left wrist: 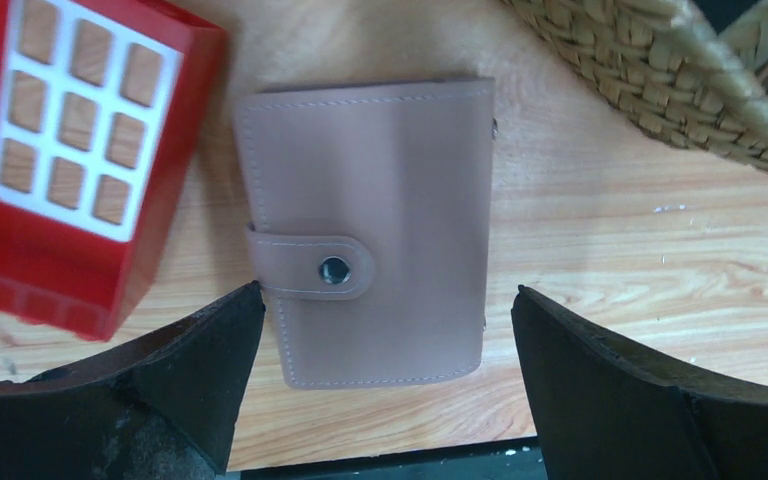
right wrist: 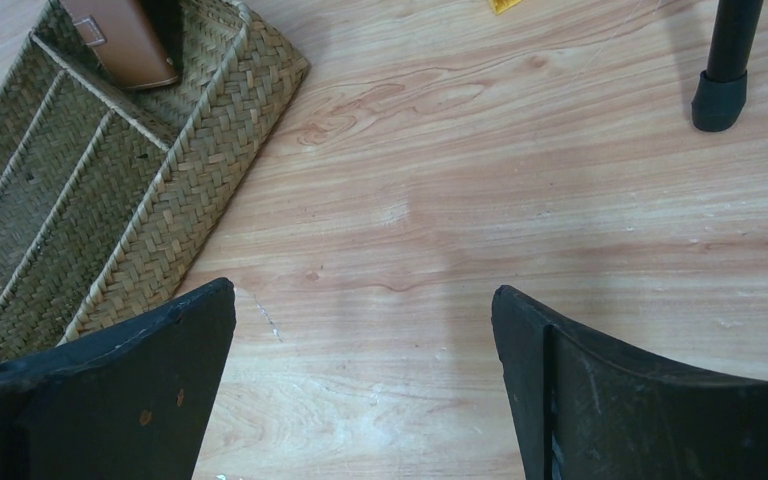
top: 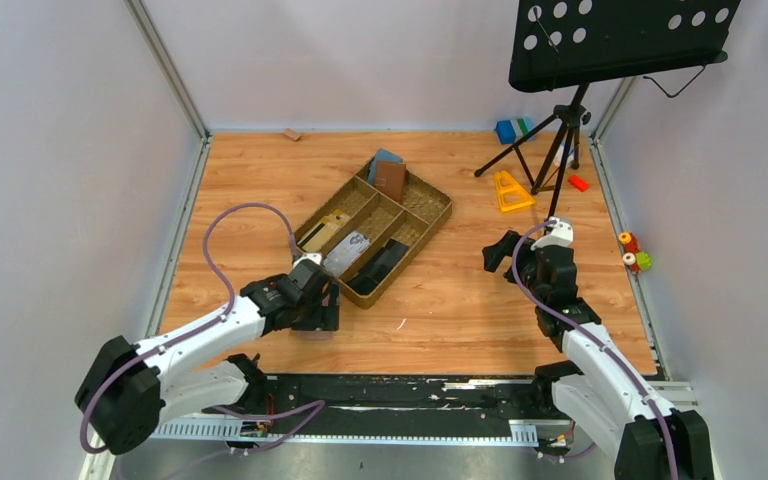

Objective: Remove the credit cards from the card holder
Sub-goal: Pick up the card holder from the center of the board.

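Observation:
The card holder lies flat and closed on the wooden table in the left wrist view, tan-pink, its small tab snapped shut. The credit cards are hidden inside it. My left gripper hovers open just above it, the fingers standing to either side of its near end without touching. From the top camera the left gripper covers the holder. My right gripper is open over bare wood to the right of the woven tray, with nothing between its fingers.
A red grid-patterned block sits close to the holder's left side. The woven divided tray holds a reddish-brown wallet and other items. A music stand tripod, a yellow triangle and small toys stand at the back right.

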Available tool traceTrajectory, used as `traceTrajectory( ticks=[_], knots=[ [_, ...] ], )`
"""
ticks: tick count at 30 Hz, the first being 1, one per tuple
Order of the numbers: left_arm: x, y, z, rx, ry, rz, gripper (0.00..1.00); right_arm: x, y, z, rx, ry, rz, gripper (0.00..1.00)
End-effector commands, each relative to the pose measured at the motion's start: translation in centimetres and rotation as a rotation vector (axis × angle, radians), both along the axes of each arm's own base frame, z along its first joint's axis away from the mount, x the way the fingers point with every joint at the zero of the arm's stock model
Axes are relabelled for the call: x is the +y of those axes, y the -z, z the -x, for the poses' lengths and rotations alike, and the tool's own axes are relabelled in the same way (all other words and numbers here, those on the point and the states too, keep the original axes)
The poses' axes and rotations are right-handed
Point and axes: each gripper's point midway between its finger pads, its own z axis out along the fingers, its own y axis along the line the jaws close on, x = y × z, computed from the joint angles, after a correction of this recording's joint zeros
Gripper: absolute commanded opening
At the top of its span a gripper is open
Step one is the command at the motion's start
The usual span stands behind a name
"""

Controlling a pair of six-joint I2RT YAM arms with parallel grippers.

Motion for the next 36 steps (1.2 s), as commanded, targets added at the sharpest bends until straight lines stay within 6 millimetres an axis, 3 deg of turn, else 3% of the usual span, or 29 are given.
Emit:
traceTrajectory(
  ticks=[1, 14, 19, 21, 24, 34, 36],
  knots=[
    [-2.3, -0.2, -0.3, 0.012, 0.101, 0.055, 1.0, 0.2, -1.6, -0.9, -0.04, 0.006, -0.022, 1.0],
    [-0.8, 2.2, -0.3, 0.055, 0.07, -0.069, 0.98, 0.1, -1.3, -0.9, -0.032, 0.011, -0.019, 1.0],
    [-1.5, 0.7, -0.6, 0.01, 0.09, -0.046, 0.71, 0.1, -1.3, -0.9, -0.032, 0.014, -0.018, 1.0],
    [-1.7, -0.4, -0.7, -0.014, 0.096, -0.02, 0.65, 0.1, -1.3, -0.9, -0.034, 0.013, -0.017, 1.0],
    [-2.4, -2.5, -0.4, -0.048, 0.107, 0.055, 0.66, 0.0, -1.3, -0.9, -0.033, 0.015, -0.018, 1.0],
    [-9.2, -13.3, 1.6, -0.114, 0.284, 0.518, 0.67, 0.3, -1.4, -0.9, -0.037, 0.001, -0.029, 1.0],
    [-11.3, -15.0, 1.8, -0.13, 0.359, 0.601, 0.67, 1.3, -1.9, -0.8, -0.045, -0.051, -0.047, 1.0]
  ],
)
